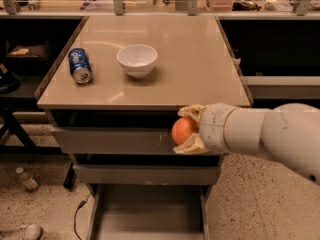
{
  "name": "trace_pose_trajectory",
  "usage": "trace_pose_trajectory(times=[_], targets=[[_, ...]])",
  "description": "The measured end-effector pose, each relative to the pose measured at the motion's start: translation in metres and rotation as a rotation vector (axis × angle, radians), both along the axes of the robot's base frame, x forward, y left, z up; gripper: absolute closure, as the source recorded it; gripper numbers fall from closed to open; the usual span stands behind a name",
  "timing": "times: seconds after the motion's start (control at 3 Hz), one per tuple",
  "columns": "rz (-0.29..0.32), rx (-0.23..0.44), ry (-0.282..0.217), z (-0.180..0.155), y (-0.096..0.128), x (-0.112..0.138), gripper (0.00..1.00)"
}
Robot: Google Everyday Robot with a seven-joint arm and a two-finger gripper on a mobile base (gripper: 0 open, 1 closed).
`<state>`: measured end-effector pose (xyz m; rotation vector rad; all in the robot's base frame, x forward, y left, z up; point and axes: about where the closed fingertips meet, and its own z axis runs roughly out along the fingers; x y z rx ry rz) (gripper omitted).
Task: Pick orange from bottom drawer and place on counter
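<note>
Holding the orange (180, 131) between its two fingers, the gripper (189, 129) hangs in front of the grey cabinet, just below the front edge of the counter (192, 54). One pale finger lies over the top of the fruit and the other one under it, and both touch it, so the grasp is closed around the orange. The fruit is in the air, at the height of the upper drawer front (107, 140) and toward its right side. The white arm (272, 134) comes in from the right edge of the view.

The bottom drawer (147, 211) stands pulled out at the lower edge of the view, and its flat grey floor shows between thin side walls. Above it, the second drawer front (145, 174) is closed.

On the counter, a blue soda can (80, 65) lies on its side near the left edge, and a white bowl (137, 60) stands upright just beside it, to the right. The two do not touch. A small plastic bottle (26, 178) lies on the speckled ground to the left of the cabinet.
</note>
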<state>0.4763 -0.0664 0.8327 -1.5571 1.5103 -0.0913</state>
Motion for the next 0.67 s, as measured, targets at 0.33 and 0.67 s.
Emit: trace_pose_trajectory(times=[0.33,0.67], targets=[[-0.006,-0.021,-0.075,0.045,-0.004,0.027,1.00],[-0.018,-0.054,-0.128,0.079,-0.005,0.060,1.00]])
